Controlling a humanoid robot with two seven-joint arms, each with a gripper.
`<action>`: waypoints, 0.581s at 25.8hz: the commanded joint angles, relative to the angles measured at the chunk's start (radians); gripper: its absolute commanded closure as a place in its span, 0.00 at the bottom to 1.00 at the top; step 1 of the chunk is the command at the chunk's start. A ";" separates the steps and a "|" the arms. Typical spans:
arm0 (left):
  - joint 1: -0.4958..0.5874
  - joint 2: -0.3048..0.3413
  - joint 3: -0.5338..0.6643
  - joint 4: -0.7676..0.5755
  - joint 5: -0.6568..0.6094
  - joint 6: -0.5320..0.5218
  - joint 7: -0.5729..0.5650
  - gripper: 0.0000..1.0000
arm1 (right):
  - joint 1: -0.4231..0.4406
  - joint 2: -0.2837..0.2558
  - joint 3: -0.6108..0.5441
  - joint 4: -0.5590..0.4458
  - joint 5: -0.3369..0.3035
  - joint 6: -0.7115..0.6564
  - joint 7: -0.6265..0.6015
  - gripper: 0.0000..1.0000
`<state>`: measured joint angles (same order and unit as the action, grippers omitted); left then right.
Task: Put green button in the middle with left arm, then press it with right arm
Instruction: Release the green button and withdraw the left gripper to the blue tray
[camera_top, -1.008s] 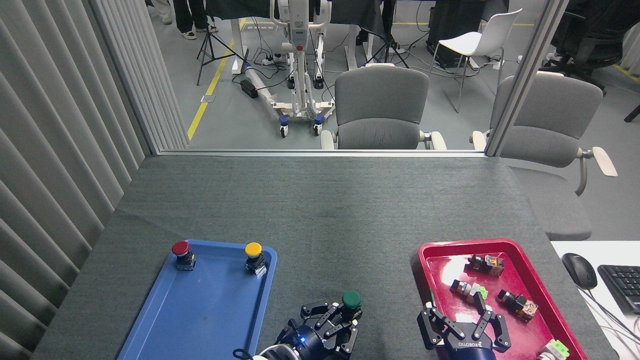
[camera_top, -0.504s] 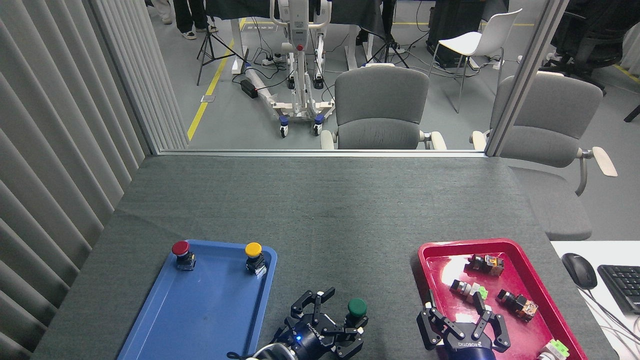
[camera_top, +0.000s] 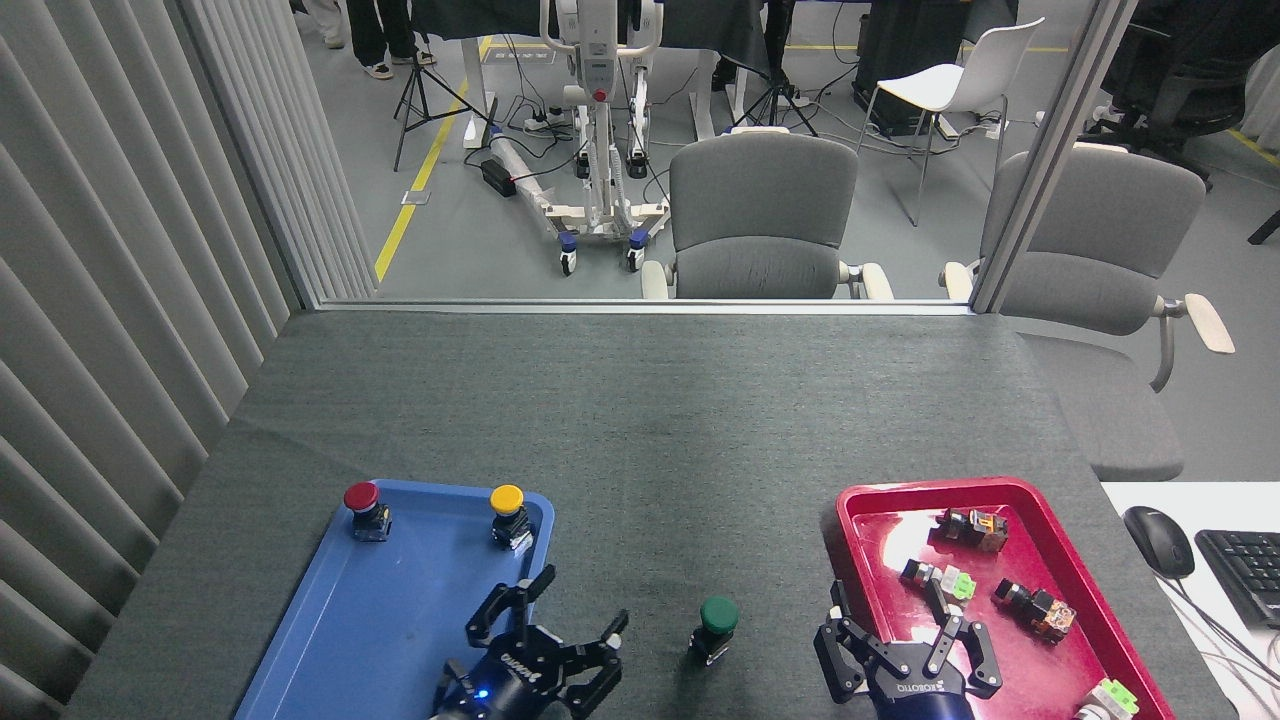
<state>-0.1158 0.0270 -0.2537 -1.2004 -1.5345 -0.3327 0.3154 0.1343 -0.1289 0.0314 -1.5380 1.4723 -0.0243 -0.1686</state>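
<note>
The green button (camera_top: 717, 624) stands upright by itself on the dark grey felt of the middle (camera_top: 650, 470), between the two trays near the front edge. My left gripper (camera_top: 565, 605) is open, well to the left of the button by the blue tray's right rim, holding nothing. Right of the button, at the red tray's left rim, my right gripper (camera_top: 893, 612) is open and empty.
The blue tray (camera_top: 400, 620) holds a red button (camera_top: 364, 508) and a yellow button (camera_top: 509, 513) at its far end. In the red tray (camera_top: 1000, 490) lie several small switch parts. A mouse (camera_top: 1158, 540) and keyboard (camera_top: 1245, 570) sit at the right.
My left gripper let go of the green button and drew back leftward toward the blue tray. The button now stands free. The right gripper shifted slightly left and forward.
</note>
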 joint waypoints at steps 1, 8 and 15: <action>0.064 0.019 0.125 -0.084 0.005 0.000 -0.001 0.00 | 0.001 0.002 0.005 -0.002 0.005 0.000 0.000 0.01; 0.070 0.019 0.317 -0.074 0.002 0.050 0.002 0.00 | -0.001 0.011 0.045 -0.005 0.051 -0.003 0.001 0.05; 0.097 0.021 0.326 -0.090 0.004 0.195 0.005 0.00 | -0.008 0.026 0.110 -0.008 0.057 -0.039 0.008 0.54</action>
<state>-0.0237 0.0469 0.0664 -1.2860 -1.5315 -0.1676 0.3192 0.1296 -0.1075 0.1127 -1.5458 1.5266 -0.0468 -0.1615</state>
